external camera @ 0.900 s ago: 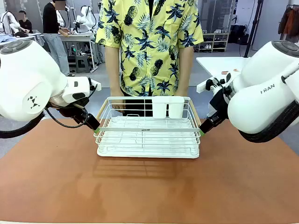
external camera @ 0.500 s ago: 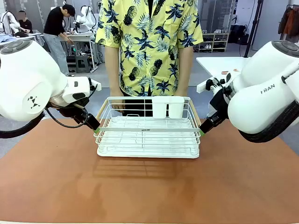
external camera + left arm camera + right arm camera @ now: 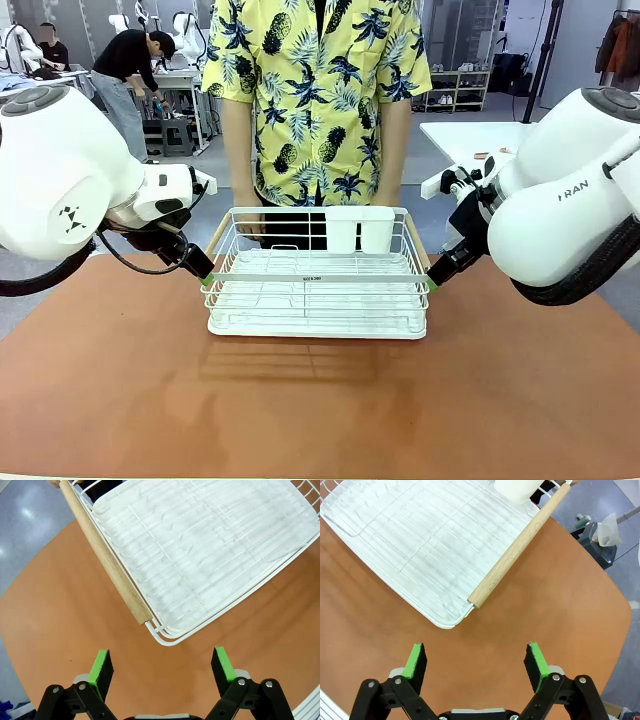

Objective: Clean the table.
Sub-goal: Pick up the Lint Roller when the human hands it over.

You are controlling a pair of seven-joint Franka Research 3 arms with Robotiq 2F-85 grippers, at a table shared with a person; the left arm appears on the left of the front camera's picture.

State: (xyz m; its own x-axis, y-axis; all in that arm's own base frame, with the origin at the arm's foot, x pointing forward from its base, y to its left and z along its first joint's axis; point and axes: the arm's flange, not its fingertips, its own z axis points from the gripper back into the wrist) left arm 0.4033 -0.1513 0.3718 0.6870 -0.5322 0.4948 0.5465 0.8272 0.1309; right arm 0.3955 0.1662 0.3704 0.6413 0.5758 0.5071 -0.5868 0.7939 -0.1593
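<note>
The table [image 3: 300,410] has a reddish-brown top. A white wire rack [image 3: 317,275] with wooden side handles stands at its far middle, and a white holder [image 3: 359,229] sits at the rack's back right. My left gripper [image 3: 207,277] hovers by the rack's left front corner, open and holding nothing; in the left wrist view the left gripper [image 3: 161,665] faces the wooden handle [image 3: 105,560] from a short distance. My right gripper [image 3: 432,280] is open beside the right front corner; the right wrist view has the right gripper [image 3: 476,661] just short of the other handle [image 3: 519,545].
A person in a yellow patterned shirt [image 3: 320,95] stands at the far edge, with one hand [image 3: 250,222] behind the rack's back left. A white table [image 3: 470,140] stands behind on the right. Bare table top spreads in front of the rack.
</note>
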